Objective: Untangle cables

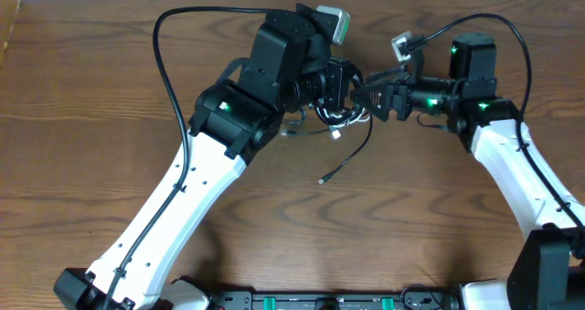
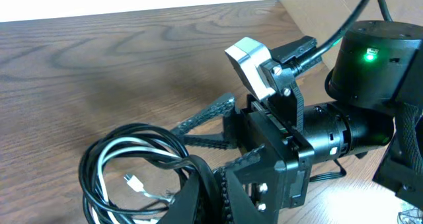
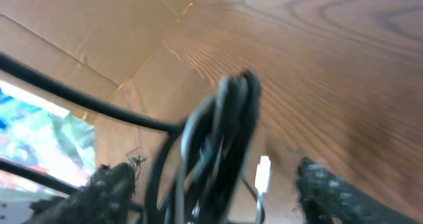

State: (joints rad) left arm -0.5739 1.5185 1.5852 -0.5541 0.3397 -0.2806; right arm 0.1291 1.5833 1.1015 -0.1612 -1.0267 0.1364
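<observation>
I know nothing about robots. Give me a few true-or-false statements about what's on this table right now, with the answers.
1. The cables are black and white. True.
2. They lie stretched out straight. False: they are looped together in a coil.
3. The right gripper is open, with the cables between its fingers. True.
4. The table is glass. False: it is brown wood.
5. One black end hangs loose in the air. True.
</observation>
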